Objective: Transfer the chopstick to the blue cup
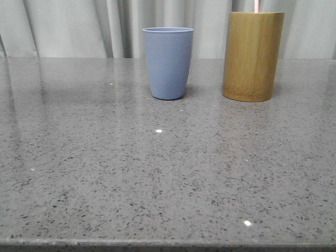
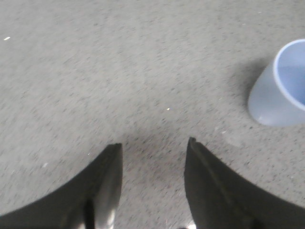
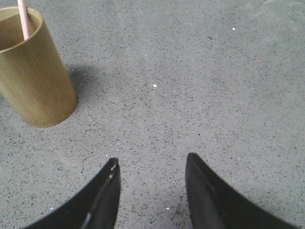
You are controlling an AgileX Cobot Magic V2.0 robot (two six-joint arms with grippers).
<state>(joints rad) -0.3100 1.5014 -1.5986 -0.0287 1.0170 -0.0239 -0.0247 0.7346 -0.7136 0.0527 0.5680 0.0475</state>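
Nearest the robot, the speckled grey bench [image 1: 157, 178] lies bare under both arms. In the left wrist view the left claw [image 2: 153, 148] hangs above the bench with its two dark fingers spread apart and nothing between them; the blue cup [image 2: 279, 90] stands off to one side of it, well apart. In the right wrist view the right claw [image 3: 152, 162] is likewise parted and holds nothing, hovering over bare bench.

Farther back, in the front view, the blue cup [image 1: 168, 63] stands upright near the middle of the bench. To its right, close by but not touching, stands the taller bamboo holder [image 1: 252, 56]. The chopstick [image 3: 23, 19] stands in that holder, long axis nearly vertical, its pale pink upper end [image 1: 256, 6] pointing up past the rim.
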